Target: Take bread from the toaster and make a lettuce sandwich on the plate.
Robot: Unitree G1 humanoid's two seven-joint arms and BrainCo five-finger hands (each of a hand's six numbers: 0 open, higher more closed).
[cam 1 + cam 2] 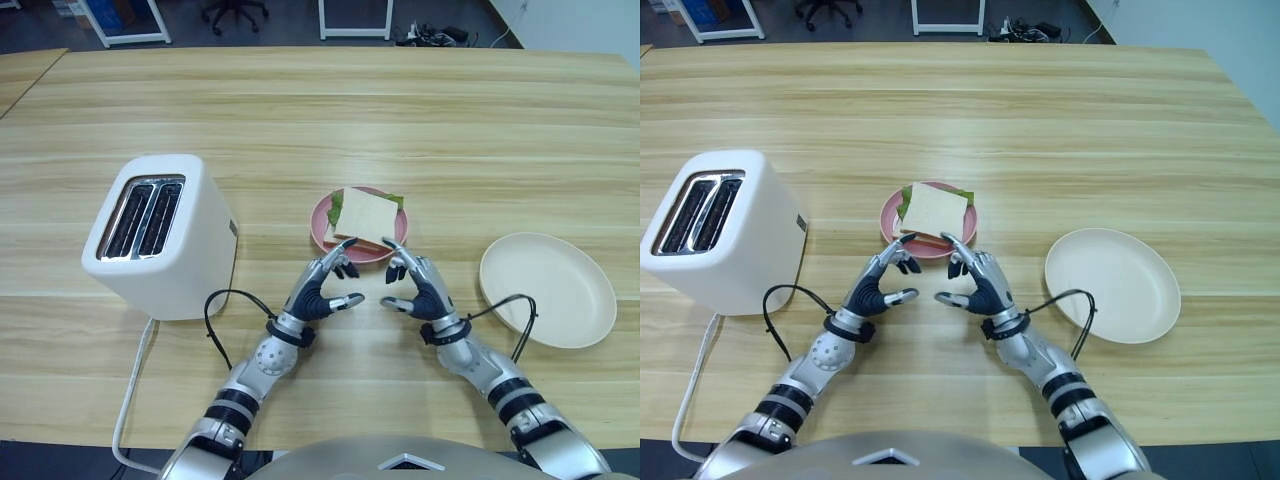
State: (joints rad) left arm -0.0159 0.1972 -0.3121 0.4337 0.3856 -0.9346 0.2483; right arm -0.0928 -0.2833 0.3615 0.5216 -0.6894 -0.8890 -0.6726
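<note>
The left hand (pixel 322 292) and right hand (pixel 415 288) are loosely spread, holding nothing, just in front of the pink plate (pixel 320 232). The sandwich (pixel 365 215) lies on it. The toaster (pixel 160 235) stands to the left on the table (pixel 400 110).

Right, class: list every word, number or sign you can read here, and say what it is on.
None can be read.
The toaster has a small dark mark on its side, too small to read.
The pink plate, cream plate and table carry no print.
</note>
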